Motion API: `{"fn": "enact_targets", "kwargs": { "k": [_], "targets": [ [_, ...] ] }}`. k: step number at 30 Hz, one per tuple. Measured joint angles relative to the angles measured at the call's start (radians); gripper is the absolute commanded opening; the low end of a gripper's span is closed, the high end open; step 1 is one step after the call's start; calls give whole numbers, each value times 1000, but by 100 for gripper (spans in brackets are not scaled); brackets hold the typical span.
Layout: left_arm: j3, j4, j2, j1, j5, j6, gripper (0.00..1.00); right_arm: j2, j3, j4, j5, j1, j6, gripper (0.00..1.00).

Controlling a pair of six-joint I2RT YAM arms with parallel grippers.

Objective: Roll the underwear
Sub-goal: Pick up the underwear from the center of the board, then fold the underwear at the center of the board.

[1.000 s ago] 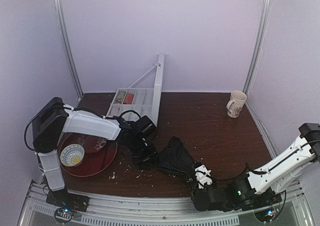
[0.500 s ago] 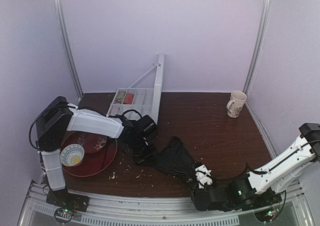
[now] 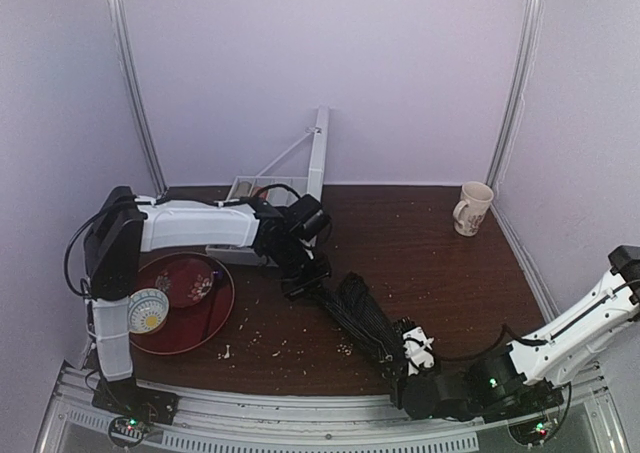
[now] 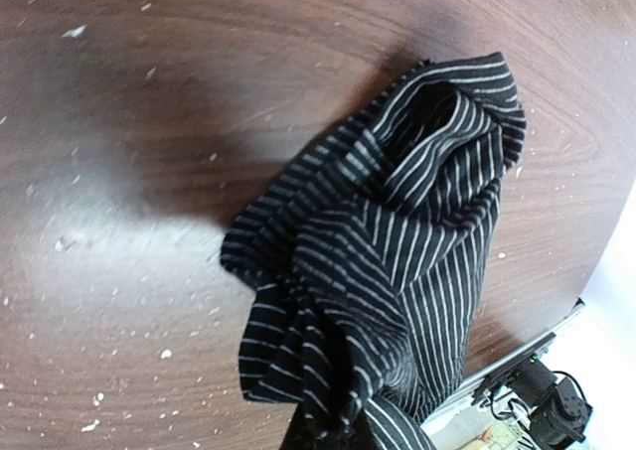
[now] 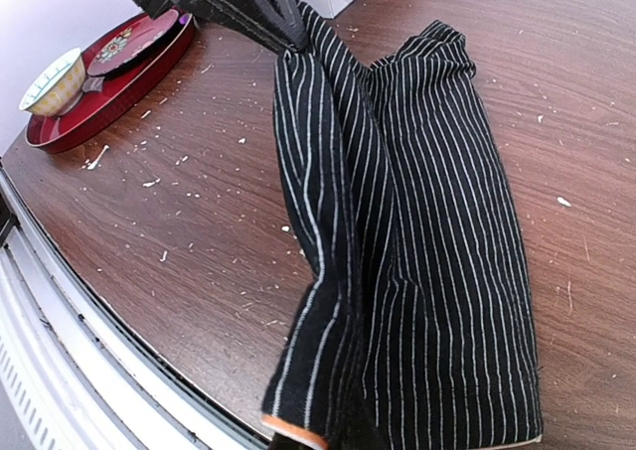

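**Underwear stretched between both grippers, no roll begun**

From where I stand, the underwear (image 3: 360,318) is a long, bunched band of black pinstriped cloth. It runs slantwise over the table (image 3: 430,243), from about the middle toward the near edge.

The left gripper (image 5: 278,28) is clenched on the far end, its dark fingers pinching the gathered cloth and holding it a little above the wood. The right gripper (image 3: 408,341), low by the near edge, is closed. The near end of the cloth, with its pale hem, runs right into it, so it seems to have hold of that end too.

Between the two, the cloth hangs in lengthwise folds, one side lying on the wood and the other raised. I see no turn of a roll anywhere. I'd say the work is at its start. The cloth is gripped and drawn out, but smoothing and all the rolling are left.

A red tray (image 3: 218,318) with a bowl (image 3: 148,310) sits at the left edge, a mug (image 3: 473,207) in the far right corner.
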Motion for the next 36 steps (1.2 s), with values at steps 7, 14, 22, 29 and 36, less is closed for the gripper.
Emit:
{"fn": "enact_targets", "kwargs": {
  "k": [7, 14, 22, 29, 36],
  "targets": [
    [107, -55, 86, 0, 9, 39, 0, 0, -34, 32, 0, 5, 44, 0],
    [214, -115, 140, 1, 21, 72, 0, 0, -97, 93, 2, 5, 92, 0],
    [317, -168, 202, 5, 41, 99, 0, 0, -117, 140, 8, 5, 139, 0],
    [399, -193, 257, 5, 50, 107, 0, 0, -136, 158, 21, 5, 173, 0],
    [486, -189, 319, 6, 72, 124, 0, 0, -144, 155, 40, 5, 218, 0]
  ]
}}
